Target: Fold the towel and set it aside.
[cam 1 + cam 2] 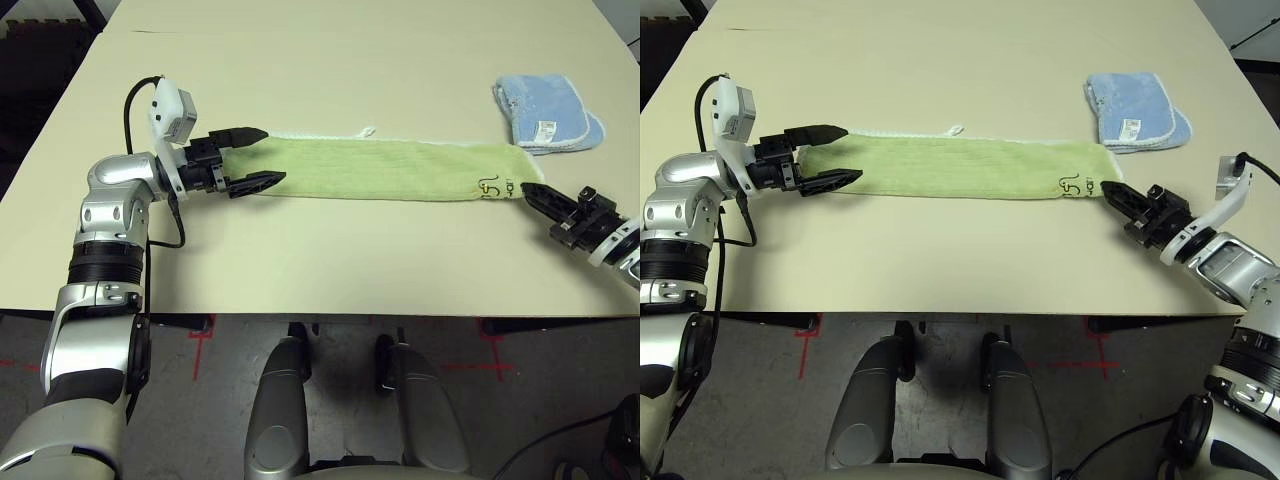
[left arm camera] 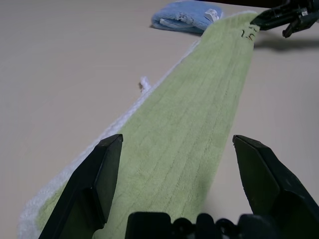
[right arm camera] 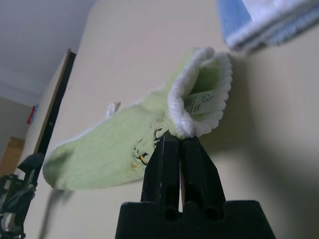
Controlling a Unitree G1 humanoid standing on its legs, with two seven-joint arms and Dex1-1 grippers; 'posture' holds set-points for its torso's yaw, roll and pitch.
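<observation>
A: Towel [image 1: 380, 168] lies on the counter [image 1: 330, 265], long axis from end effector to end effector.
B: Left end effector [image 1: 262, 156]: wide, straddling your towel's end. Right end effector [image 1: 1114, 195]: pinching the logo end.

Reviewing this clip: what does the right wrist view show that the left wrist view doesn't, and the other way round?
Right wrist view alone: the right gripper with jaws shut on the towel's near end, lifting it so the edging curls and the white tag shows inside.

Left wrist view alone: the left gripper with jaws open, straddling the towel's other end, and the full strip running away flat across the table.

Both: the green towel, its dark logo, and the blue cloth beyond it.
</observation>
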